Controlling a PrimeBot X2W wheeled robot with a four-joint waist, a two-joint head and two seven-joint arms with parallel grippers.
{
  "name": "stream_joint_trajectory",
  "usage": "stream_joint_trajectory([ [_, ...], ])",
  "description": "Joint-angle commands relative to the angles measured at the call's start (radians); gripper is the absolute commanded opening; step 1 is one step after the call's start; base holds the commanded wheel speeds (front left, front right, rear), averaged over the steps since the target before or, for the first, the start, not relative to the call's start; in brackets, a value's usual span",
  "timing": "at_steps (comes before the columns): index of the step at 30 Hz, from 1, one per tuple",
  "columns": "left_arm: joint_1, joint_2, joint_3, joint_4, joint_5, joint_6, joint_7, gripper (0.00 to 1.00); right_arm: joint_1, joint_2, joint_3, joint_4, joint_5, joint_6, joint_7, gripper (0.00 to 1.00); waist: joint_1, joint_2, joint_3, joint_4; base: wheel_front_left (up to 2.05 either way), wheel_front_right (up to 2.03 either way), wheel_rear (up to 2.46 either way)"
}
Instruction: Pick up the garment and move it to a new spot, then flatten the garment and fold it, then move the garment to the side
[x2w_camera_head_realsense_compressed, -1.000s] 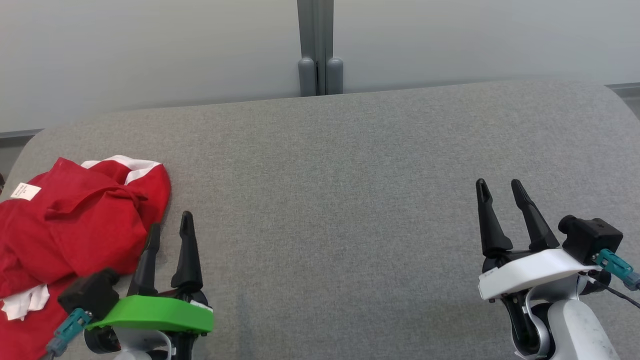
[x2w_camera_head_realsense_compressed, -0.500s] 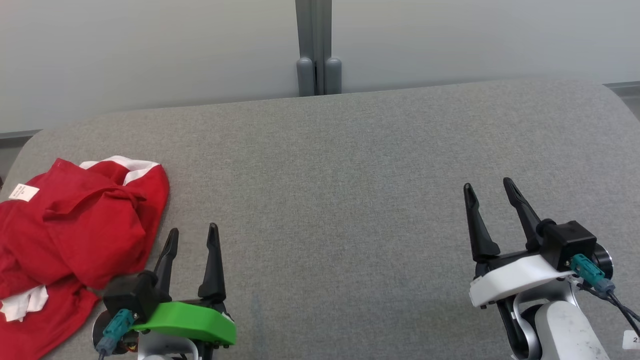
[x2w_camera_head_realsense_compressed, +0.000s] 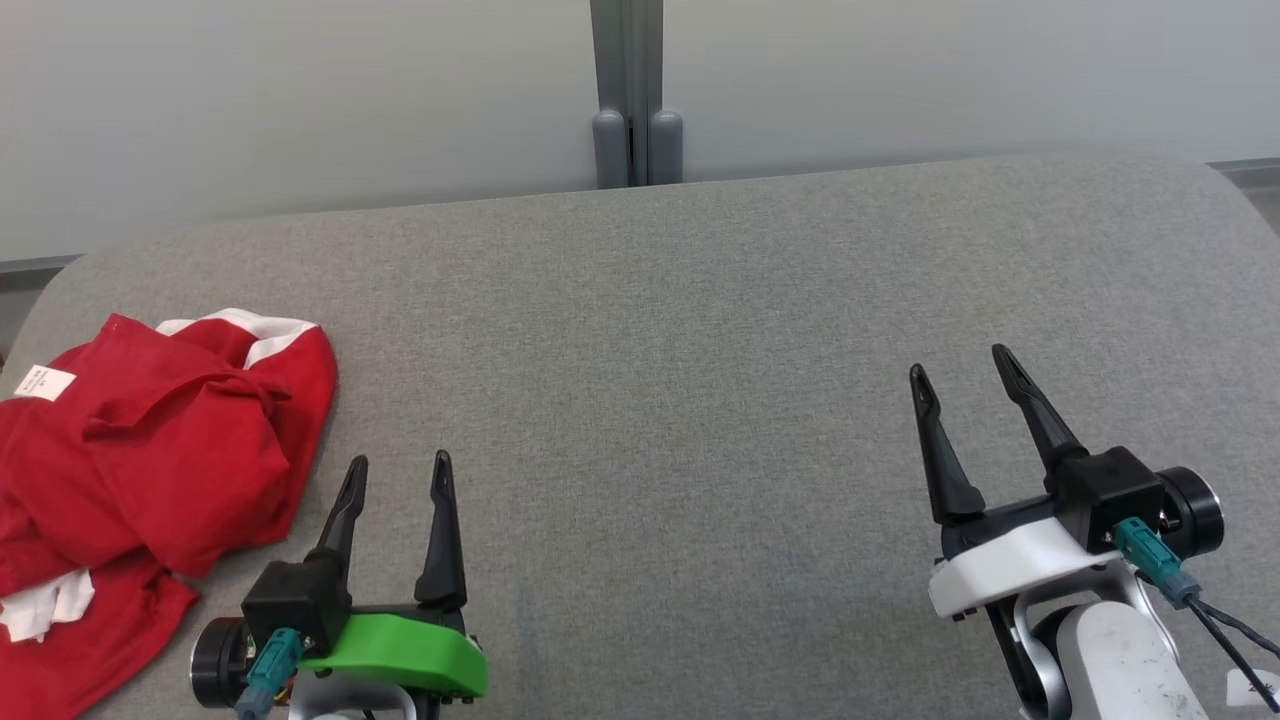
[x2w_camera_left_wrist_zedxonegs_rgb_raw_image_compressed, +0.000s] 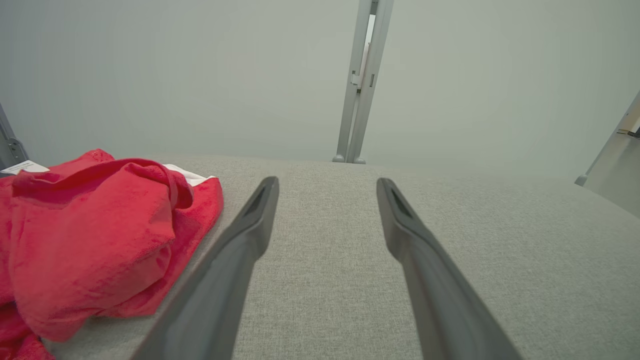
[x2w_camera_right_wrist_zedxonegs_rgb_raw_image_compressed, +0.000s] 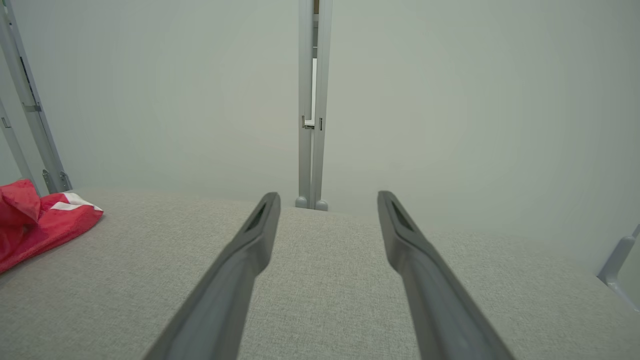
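Observation:
A crumpled red garment (x2w_camera_head_realsense_compressed: 150, 470) with white trim and a small white label lies at the left end of the grey padded table (x2w_camera_head_realsense_compressed: 700, 330). In the left wrist view the garment (x2w_camera_left_wrist_zedxonegs_rgb_raw_image_compressed: 95, 240) bulges to the left of the fingers; in the right wrist view the garment (x2w_camera_right_wrist_zedxonegs_rgb_raw_image_compressed: 35, 220) sits far left. My left gripper (x2w_camera_head_realsense_compressed: 398, 472) stands open just right of the garment, apart from it, nothing between its fingers. At the lower right my right gripper (x2w_camera_head_realsense_compressed: 960, 365) is open and empty, far from the cloth.
A pale wall with a grey upright post (x2w_camera_head_realsense_compressed: 628, 95) runs behind the table's far edge. The table's rounded corners show at far left and far right. Grey cloth surface stretches between the two grippers.
My left gripper has drawn back right and toward me, away from the garment's edge, its wrist turning. My right gripper has shifted slightly left and rolled. The garment lies still.

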Motion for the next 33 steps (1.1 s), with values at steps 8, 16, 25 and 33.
stream_joint_trajectory([
  [8, 0.0, -0.021, 0.023, -0.026, 0.067, -0.018, -0.025, 1.0, -0.011, -0.005, 0.01, -0.037, -0.053, 0.0, -0.027, 1.0, 0.0, 0.0, 0.005, 0.0, 0.0, 0.0, 0.0],
  [16, 0.021, -0.052, 0.078, -0.036, 0.048, -0.082, -0.042, 1.0, 0.002, -0.005, -0.001, -0.027, 0.043, 0.0, -0.042, 1.0, 0.0, 0.0, 0.009, 0.0, 0.0, 0.0, 0.0],
  [25, 0.038, -0.058, 0.094, -0.002, -0.01, -0.118, -0.058, 1.0, 0.013, -0.006, -0.015, -0.017, 0.119, 0.0, -0.059, 1.0, 0.0, 0.0, 0.009, -0.001, 0.0, 0.0, 0.0],
  [33, 0.038, -0.058, 0.072, 0.04, -0.009, -0.114, -0.071, 1.0, 0.015, -0.006, -0.006, 0.035, 0.136, 0.0, -0.073, 1.0, 0.0, 0.0, 0.005, -0.002, 0.0, 0.0, 0.0],
])
